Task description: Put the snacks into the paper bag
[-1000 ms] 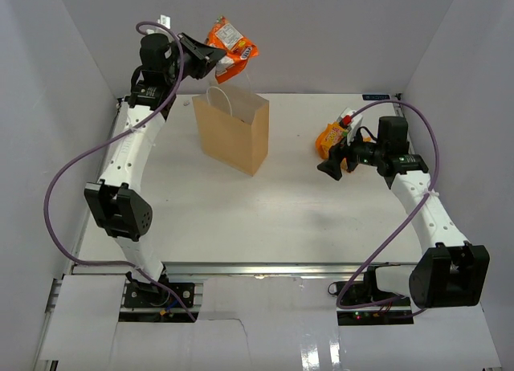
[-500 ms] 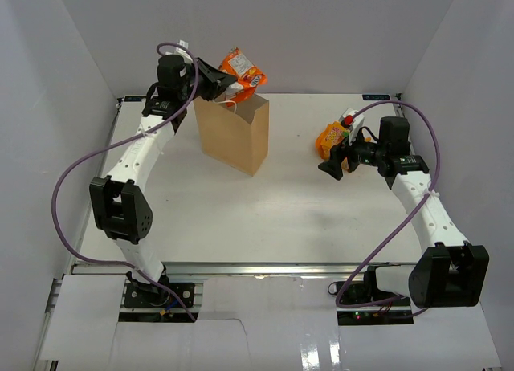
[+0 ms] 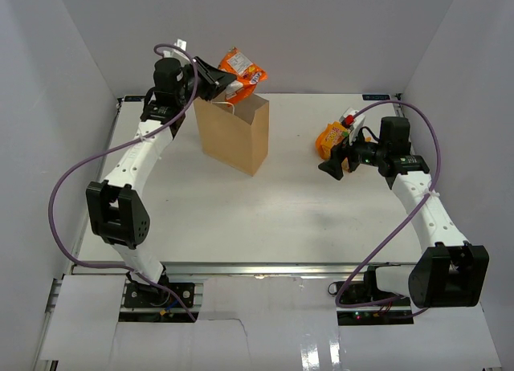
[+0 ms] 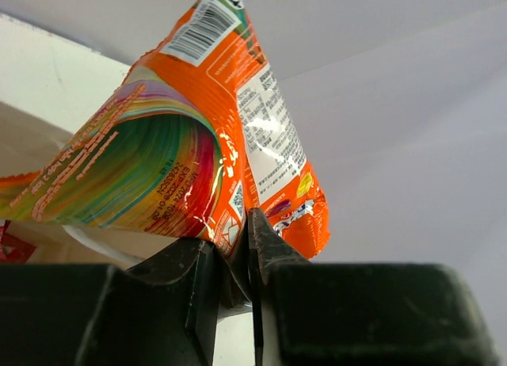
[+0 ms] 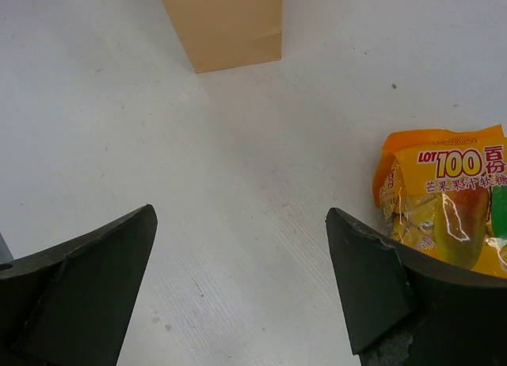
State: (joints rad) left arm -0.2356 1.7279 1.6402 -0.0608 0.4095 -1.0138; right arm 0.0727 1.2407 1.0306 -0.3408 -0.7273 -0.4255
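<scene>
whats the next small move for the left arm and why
Probably keep the left pincer shut and lift the orange-white packet up and to the left: it is pinched by one edge and appears to hang only partly over the open top of the paper bag, so releasing now might not land it inside.

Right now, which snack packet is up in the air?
The orange-white packet, pinched by the left pincer above the paper bag; the orange-yellow pouch lies on the table.

1. The orange-white packet [image 3: 242, 65] hangs over the paper bag [image 3: 234, 138], crowding its open mouth from above.
2. Open table [image 3: 265, 214] lies between the bag and the orange-yellow pouch [image 3: 329, 136] at far right.
</scene>
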